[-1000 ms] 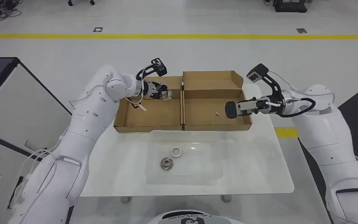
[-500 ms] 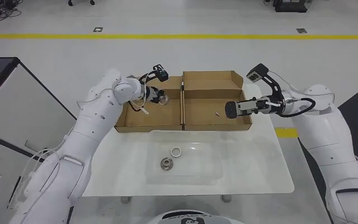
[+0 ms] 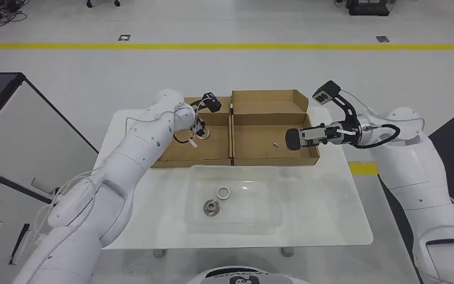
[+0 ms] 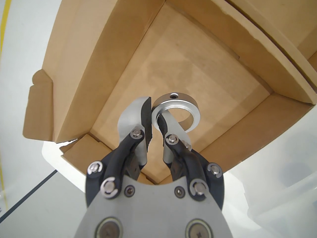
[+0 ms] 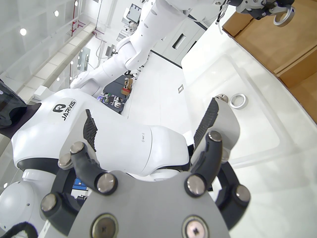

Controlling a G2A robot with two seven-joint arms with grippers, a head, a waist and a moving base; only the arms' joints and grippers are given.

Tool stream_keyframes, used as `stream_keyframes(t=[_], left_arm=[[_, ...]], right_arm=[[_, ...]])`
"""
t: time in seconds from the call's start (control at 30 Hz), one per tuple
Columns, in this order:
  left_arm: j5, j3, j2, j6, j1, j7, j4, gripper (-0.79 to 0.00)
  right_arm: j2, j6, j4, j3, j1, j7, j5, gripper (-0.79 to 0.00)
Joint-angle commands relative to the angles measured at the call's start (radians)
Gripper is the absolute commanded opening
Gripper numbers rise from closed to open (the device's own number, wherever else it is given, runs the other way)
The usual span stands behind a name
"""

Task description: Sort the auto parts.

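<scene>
My left tool (image 4: 153,117) is clenching the metal collar (image 4: 178,104) over the upper-centre box (image 3: 213,145). The next move is likely calling for a gentle release.

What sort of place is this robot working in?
Probably an industrial workshop or robot test hall, not a home. A yellow line is painted across the pale floor, rows of ceiling lights sit in a high ceiling, and what look like workbenches with equipment stand in the background.
</scene>
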Motion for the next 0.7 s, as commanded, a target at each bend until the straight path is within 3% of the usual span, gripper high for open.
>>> stream_keyframes(t=[0.0, 0.3, 0.67], left_arm=[[0.001, 0.017, -0.014, 0.002, -0.008, 0.007, 0.033, -0.785], [-0.007, 0.067, -0.072, -0.018, -0.036, 0.047, 0.159, -0.785], [-0.001, 0.097, -0.12, -0.031, -0.053, 0.075, 0.252, -0.785]], right_arm=[[0.0, 0.0, 0.0, 0.0, 0.0, 0.0, 0.0, 0.0], [0.0, 0.0, 0.0, 0.0, 0.0, 0.0, 0.0, 0.0], [0.0, 0.0, 0.0, 0.0, 0.0, 0.0, 0.0, 0.0]])
